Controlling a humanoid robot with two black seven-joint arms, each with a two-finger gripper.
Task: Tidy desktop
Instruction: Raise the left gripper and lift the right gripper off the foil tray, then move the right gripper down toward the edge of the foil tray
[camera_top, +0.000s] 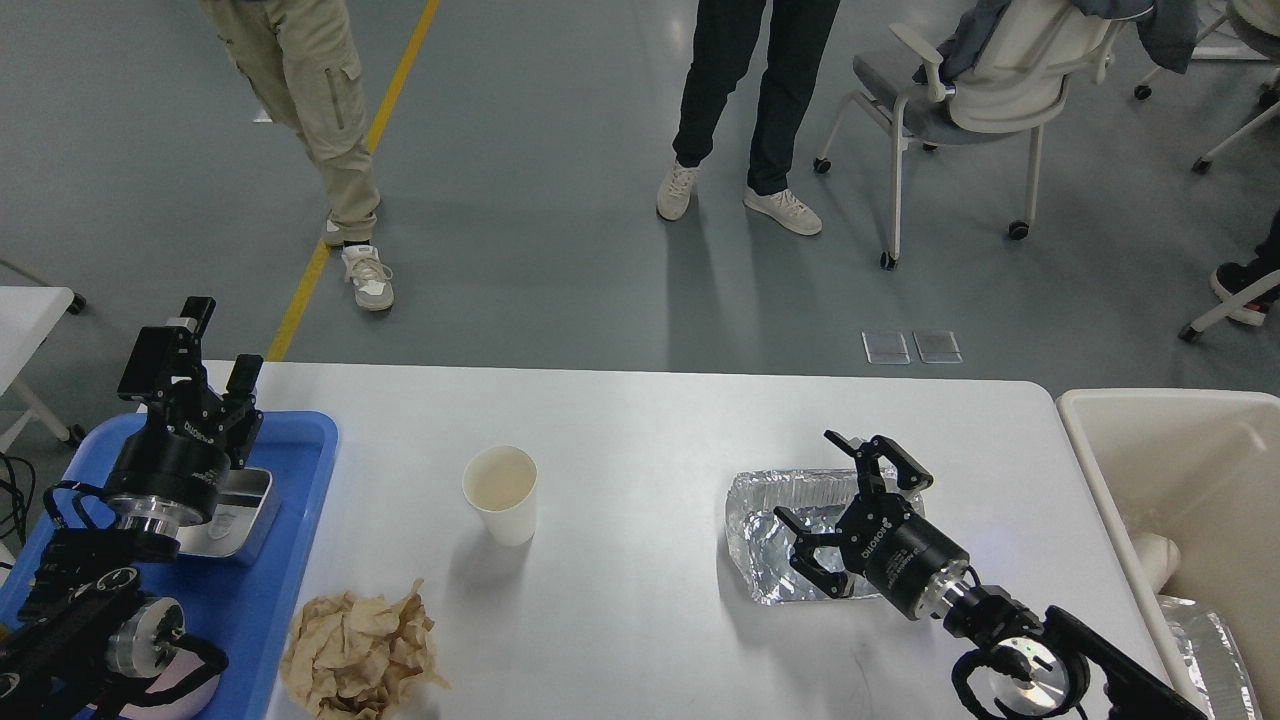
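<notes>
My right claw is spread wide, fingers over the crinkled foil tray at 4 o'clock on the desktop; contact unclear, nothing held. My left claw, at 9 o'clock, also stands parted and empty above the blue plastic tray and its square steel tin. Smooth paper cup upright near centre. Crumpled brown paper at 7 o'clock. Desktop white, matte, round-cornered.
</notes>
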